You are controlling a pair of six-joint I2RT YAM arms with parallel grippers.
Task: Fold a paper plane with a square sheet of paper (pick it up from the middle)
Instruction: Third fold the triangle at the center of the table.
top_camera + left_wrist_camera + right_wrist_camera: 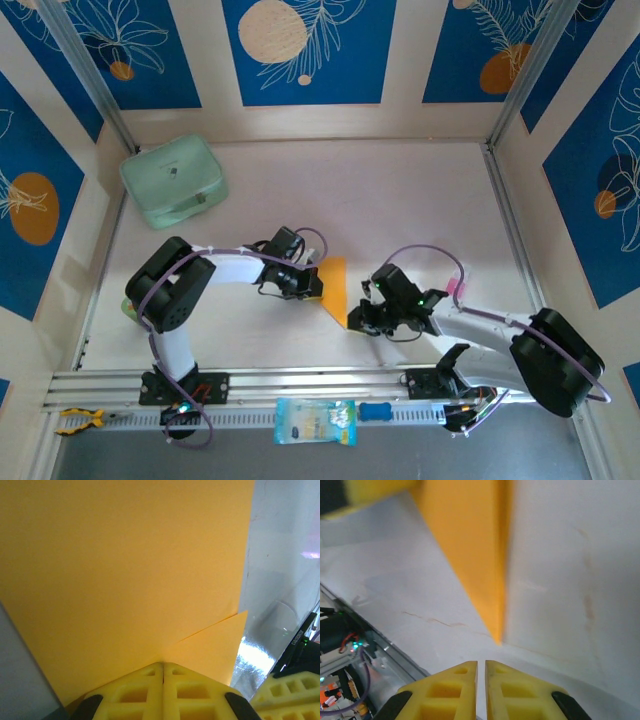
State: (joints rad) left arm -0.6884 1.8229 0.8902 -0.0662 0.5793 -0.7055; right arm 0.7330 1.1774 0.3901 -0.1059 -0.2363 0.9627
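Lying folded on the surface point(400, 200) in the middle of the frame, the square sheet of paper point(337, 285) meets the tight-shut left fingers point(150, 677), which hide whether they pinch it, while the slightly open, empty right fingers point(465, 674) sit just below its blurry tip.

Robot lab cell: white table point(380, 200), aluminium rails point(300, 382), blue patterned wall panels point(310, 50).

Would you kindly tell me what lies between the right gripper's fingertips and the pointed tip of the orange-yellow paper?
Only a short stretch of bare white table, seen in the right wrist view; the right gripper is apart from the paper.
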